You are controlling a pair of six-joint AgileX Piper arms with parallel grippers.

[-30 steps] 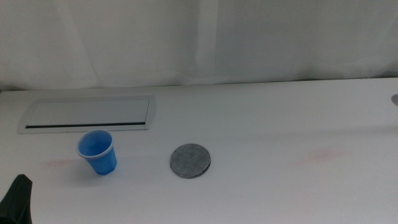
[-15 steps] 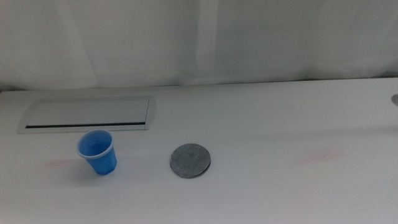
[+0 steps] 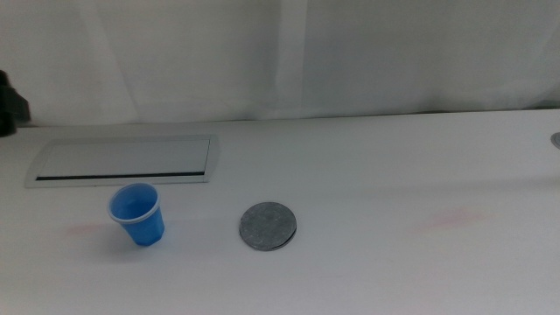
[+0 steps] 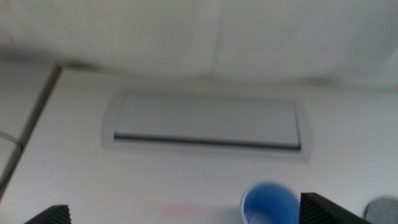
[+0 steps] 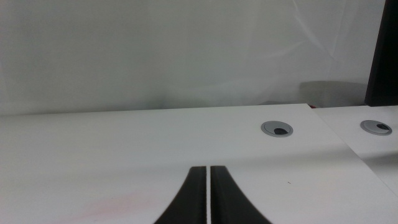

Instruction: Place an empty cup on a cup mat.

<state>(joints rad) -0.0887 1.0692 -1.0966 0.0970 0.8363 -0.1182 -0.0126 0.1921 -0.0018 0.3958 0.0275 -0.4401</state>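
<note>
The blue cup stands upright on the white table, left of centre. The round dark grey cup mat lies flat to its right, apart from it. In the left wrist view my left gripper is open and empty, raised over the table; the cup sits low between its jaws, toward one of them. An edge of the mat shows there too. A dark part of the left arm shows at the middle view's left edge. My right gripper is shut and empty, low over the table, out of the middle view.
A long silver-grey panel is set into the table behind the cup; it also shows in the left wrist view. Two round grey grommets lie ahead of the right gripper. A white curtain hangs behind the table.
The left gripper left the middle view's bottom-left corner; a dark part of that arm now shows higher at the left edge. Cup and mat have not moved.
</note>
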